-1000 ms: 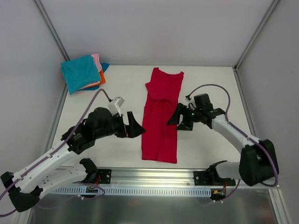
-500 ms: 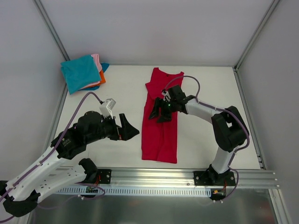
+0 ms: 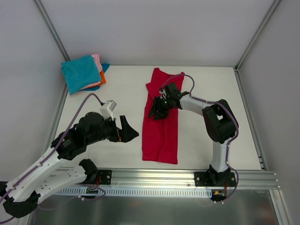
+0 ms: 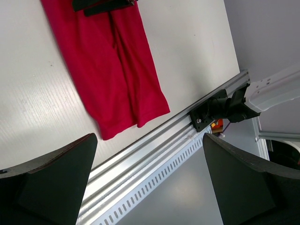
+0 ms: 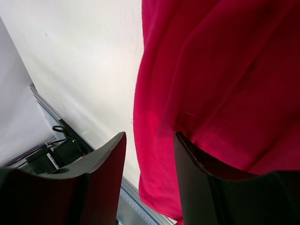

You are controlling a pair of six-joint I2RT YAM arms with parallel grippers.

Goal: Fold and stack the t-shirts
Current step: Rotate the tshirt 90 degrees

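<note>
The white table fills most of the space, with pale walls around it and a metal rail along the near edge.

The biggest thing on the table is the red t-shirt. It lies in the middle, folded into a long narrow strip that runs from the far side toward the rail. Its neck end is at the far side and its bottom hem is near the rail. There are soft folds down its length.

The left arm reaches up from the near left corner. It stays on the bare table to the left of the red t-shirt and does not touch it.

The right arm bends from the near right side across to the red t-shirt.

In the far left corner sits a pile of folded t-shirts. A teal one is on top, and edges of pink, orange and blue peek out under it. The pile is well apart from both arms.

The left claw is spread wide, with nothing in it.

The right claw is down on the upper part of the red t-shirt. In the right wrist view its fingers are partly apart, with red cloth right beside them. I cannot tell if it is pinching the cloth.
</note>
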